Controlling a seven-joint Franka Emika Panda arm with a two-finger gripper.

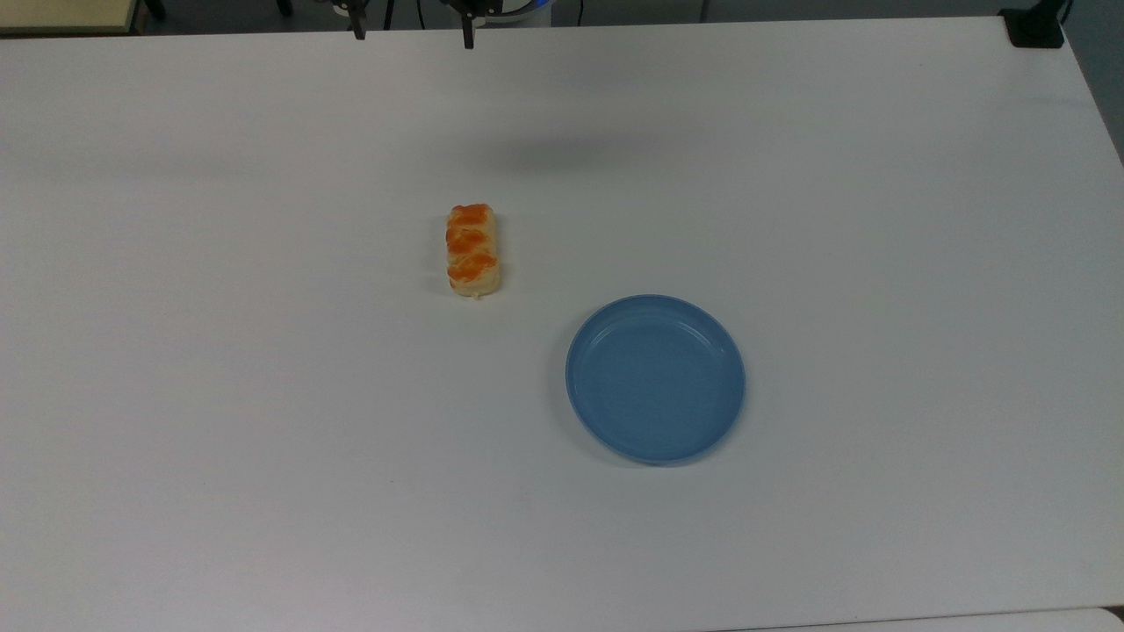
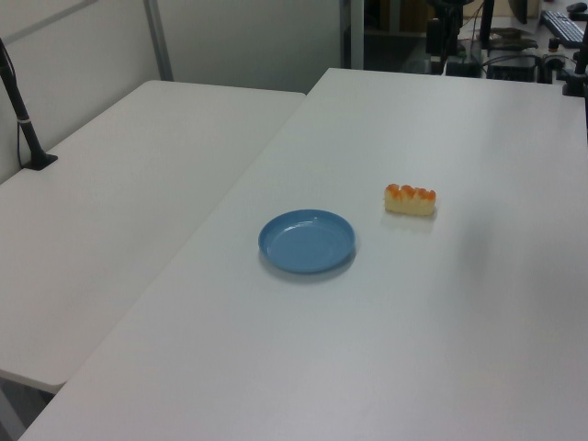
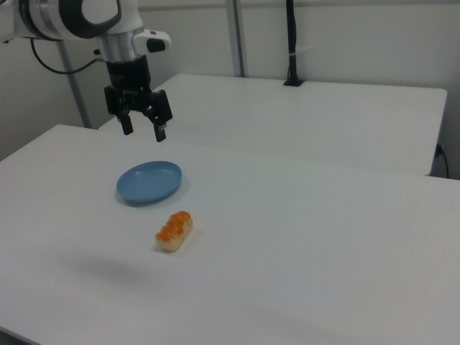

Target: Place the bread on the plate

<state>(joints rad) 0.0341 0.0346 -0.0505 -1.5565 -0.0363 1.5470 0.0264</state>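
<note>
The robot's black two-finger hand (image 3: 144, 131) hangs in the air well above the table, its fingers (image 3: 160, 131) pointing down and spread wide with nothing between them. In the top view the two fingertips (image 1: 467, 37) poke in at the upper edge, wide apart.

Below the hand and nearer the camera in the right view, the small oblong pale-yellow bun with orange-glazed segments on top, the bread (image 3: 175, 231), lies flat on the wide white table (image 3: 302, 244), untouched. In the top view the bread (image 1: 473, 250) lies lengthwise below the fingertips, well apart from them.

The round shallow blue plastic plate with a raised rim (image 3: 149, 181) sits on the table almost straight under the hand in the right view, empty. The plate (image 1: 655, 378) is near the bread but not touching it, to the top view's lower right of it; in the left view the plate (image 2: 307, 242) lies to the left view's left of the bread (image 2: 410, 199).
</note>
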